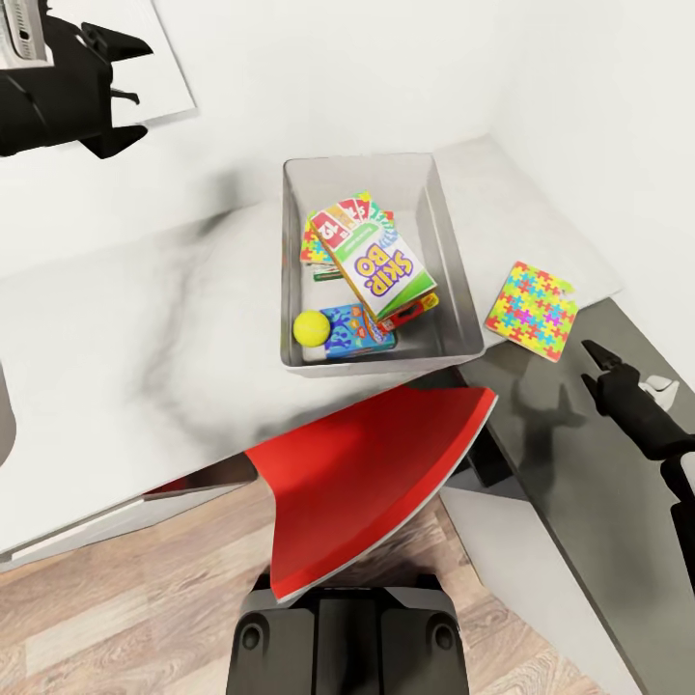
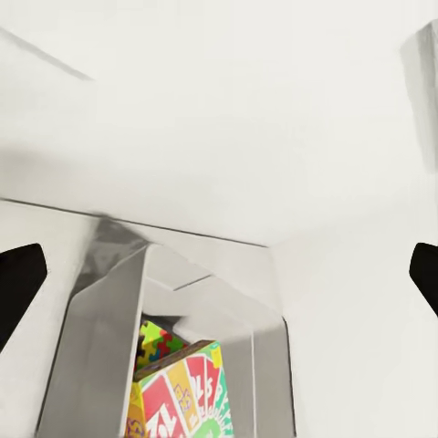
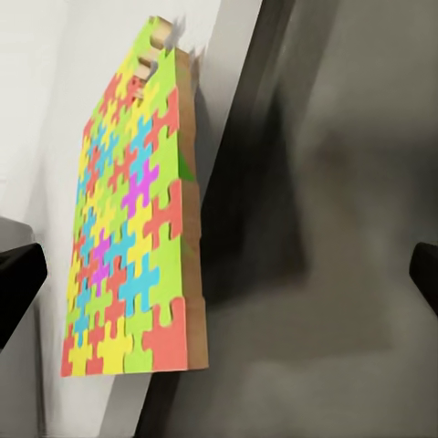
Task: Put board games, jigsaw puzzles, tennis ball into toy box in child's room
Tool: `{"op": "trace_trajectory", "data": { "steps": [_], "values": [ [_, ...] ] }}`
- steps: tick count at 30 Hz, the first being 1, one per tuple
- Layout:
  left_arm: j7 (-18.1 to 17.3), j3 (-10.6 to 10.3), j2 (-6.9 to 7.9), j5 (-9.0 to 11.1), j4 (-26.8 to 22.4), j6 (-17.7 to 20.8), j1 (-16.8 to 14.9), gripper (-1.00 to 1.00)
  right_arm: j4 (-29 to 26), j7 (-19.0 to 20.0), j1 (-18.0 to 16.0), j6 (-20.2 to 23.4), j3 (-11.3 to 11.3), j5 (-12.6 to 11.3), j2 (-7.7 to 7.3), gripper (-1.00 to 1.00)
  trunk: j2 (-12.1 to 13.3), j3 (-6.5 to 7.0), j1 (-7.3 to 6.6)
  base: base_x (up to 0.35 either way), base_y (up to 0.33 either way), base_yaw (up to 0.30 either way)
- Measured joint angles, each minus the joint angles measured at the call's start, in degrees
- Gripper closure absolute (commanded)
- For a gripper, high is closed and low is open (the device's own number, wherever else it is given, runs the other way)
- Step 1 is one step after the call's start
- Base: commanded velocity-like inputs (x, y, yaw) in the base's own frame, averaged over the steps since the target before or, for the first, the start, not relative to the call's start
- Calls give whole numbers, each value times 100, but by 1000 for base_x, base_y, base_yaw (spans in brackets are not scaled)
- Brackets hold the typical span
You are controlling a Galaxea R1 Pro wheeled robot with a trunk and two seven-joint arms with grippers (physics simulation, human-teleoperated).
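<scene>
The toy box [image 1: 446, 253] stands on the light grey table [image 1: 116, 328]. In it lie the Skip-Bo board game [image 1: 376, 265] on top, a blue board game [image 1: 355, 333], the tennis ball [image 1: 312, 327] and a jigsaw puzzle [image 1: 311, 246] partly covered. The other jigsaw puzzle [image 1: 531, 309] lies flat on the table just right of the box, at the seam with the dark section. My right gripper [image 1: 603, 362] hovers open a little right of that puzzle [image 3: 128, 246], apart from it. My left gripper [image 1: 121, 92] is open and empty, raised at the far left, looking toward the box [image 2: 91, 347].
A red chair [image 1: 367, 483] is tucked under the table's front edge, right before my trunk. The dark grey cabinet section [image 1: 579, 483] runs along the right. White walls close off the back and right corner. Wood floor lies below.
</scene>
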Motion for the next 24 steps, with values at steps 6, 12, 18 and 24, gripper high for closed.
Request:
{"op": "trace_trajectory", "data": {
  "steps": [6,12,18,24],
  "values": [
    [0,-61,-6,1,53,0,0,-100,0,97,0,-4,0,10,0,-100,0,0,0,0,0,10],
    [0,-99,-8,1,72,0,0,-100,0,134,0,-6,0,15,0,-100,0,0,0,0,0,25],
    [0,-109,-8,2,76,-1,1,-100,0,142,0,-8,0,16,0,-100,0,0,0,0,0,148],
    [0,-122,-9,1,78,0,0,-100,0,146,0,-12,0,20,0,-100,0,0,0,0,0,82]
  ]
}}
